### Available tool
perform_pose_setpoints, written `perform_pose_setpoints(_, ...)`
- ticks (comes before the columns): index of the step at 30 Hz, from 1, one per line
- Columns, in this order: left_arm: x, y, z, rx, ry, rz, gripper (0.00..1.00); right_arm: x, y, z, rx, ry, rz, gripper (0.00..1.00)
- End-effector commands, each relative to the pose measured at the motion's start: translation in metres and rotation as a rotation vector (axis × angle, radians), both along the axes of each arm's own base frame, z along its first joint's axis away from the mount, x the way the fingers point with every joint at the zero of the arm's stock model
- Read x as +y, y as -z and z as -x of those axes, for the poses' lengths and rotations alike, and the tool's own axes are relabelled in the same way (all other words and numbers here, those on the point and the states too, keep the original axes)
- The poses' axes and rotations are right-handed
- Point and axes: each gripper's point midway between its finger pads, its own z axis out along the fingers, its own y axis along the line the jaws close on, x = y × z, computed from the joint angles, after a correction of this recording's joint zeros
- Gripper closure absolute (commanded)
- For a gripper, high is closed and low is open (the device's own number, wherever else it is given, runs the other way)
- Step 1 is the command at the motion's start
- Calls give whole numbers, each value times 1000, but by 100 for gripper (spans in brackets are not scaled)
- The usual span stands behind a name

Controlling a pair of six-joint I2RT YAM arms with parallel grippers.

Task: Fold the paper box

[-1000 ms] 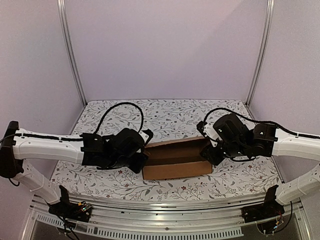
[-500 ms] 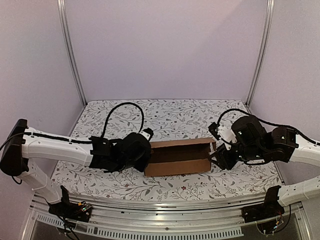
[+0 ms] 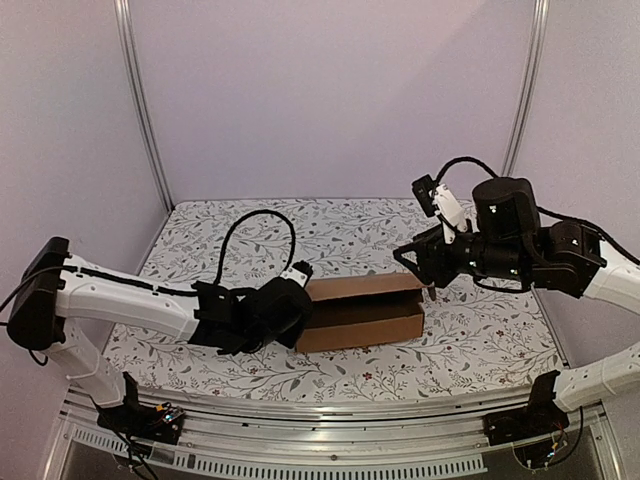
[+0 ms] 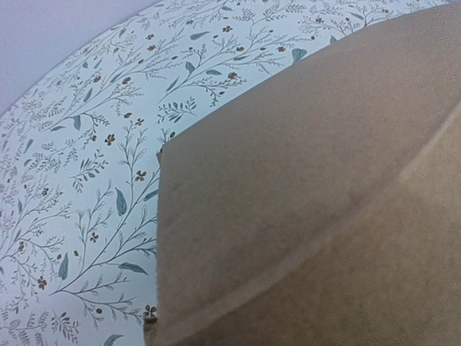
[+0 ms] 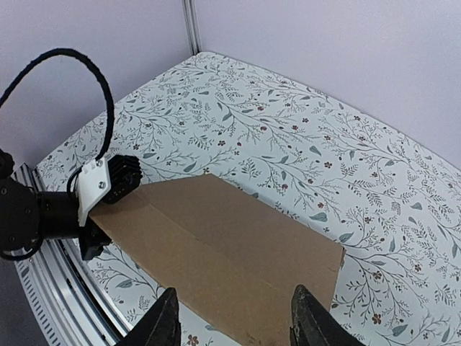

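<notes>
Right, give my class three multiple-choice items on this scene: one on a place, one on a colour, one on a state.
1. Where does the paper box rest? A on the metal rail; B on the flowered table; C on an arm.
2. What colour is the paper box? A white; B blue; C brown.
3. How does the right pincer stand? A open; B shut; C out of view.
Answers: B, it lies on the table in the top view; C, plain brown cardboard; A, the right wrist view shows a wide gap.
</notes>
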Motion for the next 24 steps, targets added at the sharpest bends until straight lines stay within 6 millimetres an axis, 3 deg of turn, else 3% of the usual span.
perform_pose_setpoints(1, 3, 14, 3, -34, -24, -78, 100, 19, -16, -33, -76, 109, -51, 53)
perform_pose_setpoints(9, -1, 18, 4, -87, -63, -92, 97, 66, 32, -69, -14, 173, -98, 74)
perform_pose_setpoints(15, -8, 22, 6, -116, -68, -109, 91, 84, 66, -84, -10, 193, -94, 82)
perform_pose_setpoints(18, -12, 21, 9, -123, -69, -99, 80, 89, 87, -87, 9, 199, -63, 83)
perform_pose_setpoints(24, -21, 21, 19, -116, -39, -62, 61, 93, 108, -94, 7, 217, -60, 85)
